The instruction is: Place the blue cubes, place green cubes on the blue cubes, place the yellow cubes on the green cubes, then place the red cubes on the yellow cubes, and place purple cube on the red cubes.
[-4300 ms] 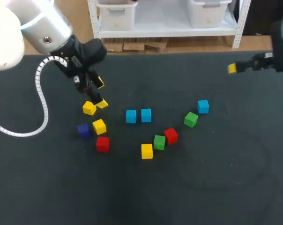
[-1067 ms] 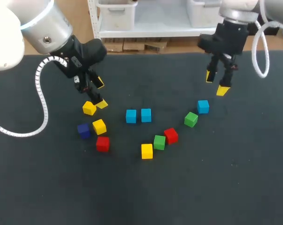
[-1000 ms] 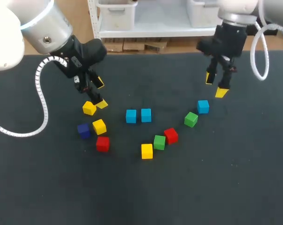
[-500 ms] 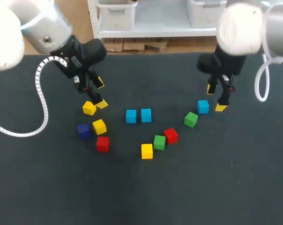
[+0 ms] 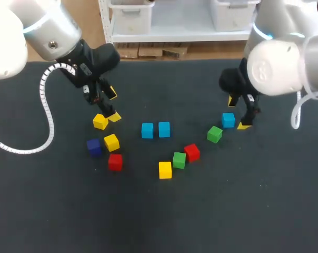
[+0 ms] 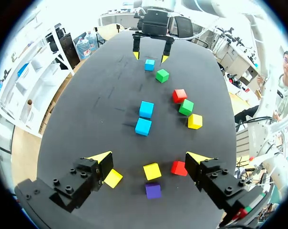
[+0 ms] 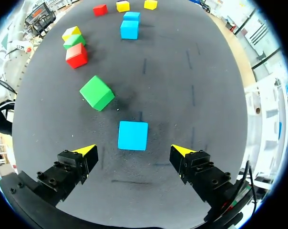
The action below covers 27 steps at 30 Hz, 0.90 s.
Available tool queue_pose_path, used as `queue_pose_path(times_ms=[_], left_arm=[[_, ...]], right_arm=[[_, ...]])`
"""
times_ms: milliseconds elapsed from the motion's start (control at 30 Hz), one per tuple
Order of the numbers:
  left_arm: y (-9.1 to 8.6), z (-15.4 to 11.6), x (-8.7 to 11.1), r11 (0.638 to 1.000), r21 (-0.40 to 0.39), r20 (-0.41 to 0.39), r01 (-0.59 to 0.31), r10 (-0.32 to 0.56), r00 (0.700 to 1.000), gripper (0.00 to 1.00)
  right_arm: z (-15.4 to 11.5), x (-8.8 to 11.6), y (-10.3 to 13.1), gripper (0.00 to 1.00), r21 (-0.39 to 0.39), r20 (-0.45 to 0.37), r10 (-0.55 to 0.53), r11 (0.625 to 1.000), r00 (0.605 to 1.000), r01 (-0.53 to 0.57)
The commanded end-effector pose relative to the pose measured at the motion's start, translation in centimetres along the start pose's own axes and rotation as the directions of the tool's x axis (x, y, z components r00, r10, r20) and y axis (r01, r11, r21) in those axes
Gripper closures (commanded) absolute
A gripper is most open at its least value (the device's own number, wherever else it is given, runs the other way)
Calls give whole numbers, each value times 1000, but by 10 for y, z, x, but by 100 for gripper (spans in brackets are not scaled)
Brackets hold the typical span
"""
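Note:
My right gripper (image 5: pixel 237 113) hangs open over the lone blue cube (image 5: pixel 228 119) at the right; in the right wrist view that blue cube (image 7: pixel 133 135) lies just ahead of the gap between the open fingers of the gripper (image 7: pixel 133 151), untouched. A green cube (image 5: pixel 215 134) sits beside it. Two blue cubes (image 5: pixel 147 130) (image 5: pixel 164 129) stand side by side mid-table. My left gripper (image 5: pixel 113 105) is open beside a yellow cube (image 5: pixel 100 122); in the left wrist view that yellow cube (image 6: pixel 113 178) lies by one finger of the gripper (image 6: pixel 149 157).
A red cube (image 5: pixel 192 152), a green cube (image 5: pixel 179 159) and a yellow cube (image 5: pixel 165 169) cluster at the front middle. At the left lie a yellow cube (image 5: pixel 111 142), a purple cube (image 5: pixel 93 146) and a red cube (image 5: pixel 115 162).
My right arm has swung in from the far right and come down over the lone blue cube, still open. The left arm and all cubes have stayed put.

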<state>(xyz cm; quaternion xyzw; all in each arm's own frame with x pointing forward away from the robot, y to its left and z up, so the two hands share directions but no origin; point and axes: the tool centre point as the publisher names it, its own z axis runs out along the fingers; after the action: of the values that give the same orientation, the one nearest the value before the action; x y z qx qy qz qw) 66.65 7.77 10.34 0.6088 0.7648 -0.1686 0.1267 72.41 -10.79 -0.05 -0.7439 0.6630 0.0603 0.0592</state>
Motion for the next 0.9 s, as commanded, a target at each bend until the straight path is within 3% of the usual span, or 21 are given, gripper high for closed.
queue_pose_path(times_ms=[33, 600, 633, 767, 900], left_arm=[[1, 0, 1, 1000, 0, 3, -2, 2, 1000, 0], [1, 0, 1, 1000, 0, 3, -2, 2, 1000, 0], [1, 0, 1, 1000, 0, 3, -2, 2, 1000, 0], [1, 0, 1, 1000, 0, 3, -2, 2, 1000, 0], [1, 0, 1, 1000, 0, 3, -2, 2, 1000, 0]], right_arm=[[1, -2, 1, 0, 74, 4, 4, 997, 1000, -4], [3, -7, -9, 0, 33, 34, 6, 999, 999, -7], [4, -7, -9, 4, 29, 35, 5, 1000, 999, -7], [6, -7, -11, 0, 10, 39, 9, 1000, 999, -9], [8, -7, -12, 33, -4, 45, 17, 1000, 999, -17]])
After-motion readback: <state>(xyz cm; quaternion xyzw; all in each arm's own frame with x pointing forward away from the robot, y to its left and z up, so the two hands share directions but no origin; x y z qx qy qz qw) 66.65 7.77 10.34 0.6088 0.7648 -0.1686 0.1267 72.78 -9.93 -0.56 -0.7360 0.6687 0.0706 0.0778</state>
